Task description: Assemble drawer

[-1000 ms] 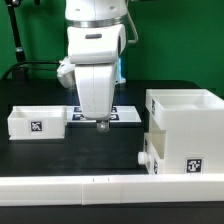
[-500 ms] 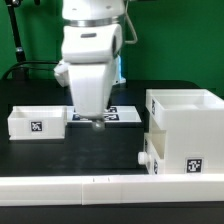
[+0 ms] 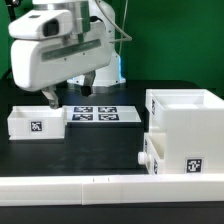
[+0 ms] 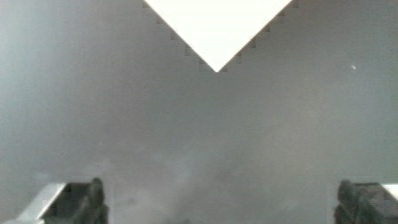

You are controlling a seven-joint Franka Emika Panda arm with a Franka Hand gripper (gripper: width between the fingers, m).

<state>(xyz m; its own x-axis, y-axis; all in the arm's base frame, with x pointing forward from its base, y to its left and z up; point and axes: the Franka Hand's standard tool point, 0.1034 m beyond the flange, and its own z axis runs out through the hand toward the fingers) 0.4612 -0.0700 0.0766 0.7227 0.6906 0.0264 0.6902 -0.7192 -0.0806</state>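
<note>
The drawer's tall white casing (image 3: pixel 186 118) stands at the exterior view's right. One tray (image 3: pixel 166 153) sits pushed into its lower slot, round knob (image 3: pixel 143 158) facing left. The second tray (image 3: pixel 38 122) lies loose at the left, open side up, tag on its front. My gripper (image 3: pixel 70 93) hangs upright above the table between the loose tray and the marker board, open and empty, touching nothing. In the wrist view the gripper (image 4: pixel 221 190) shows both fingertips (image 4: pixel 71 200) wide apart over blurred grey, with a white pointed shape (image 4: pixel 217 30) I cannot identify.
The marker board (image 3: pixel 100 116) lies flat on the black table behind the middle. A long low white border block (image 3: pixel 110 190) runs along the front edge. A green wall stands behind the arm.
The hand has turned about its upright axis, and has risen and shifted toward the exterior view's left, above the loose tray. No part has moved.
</note>
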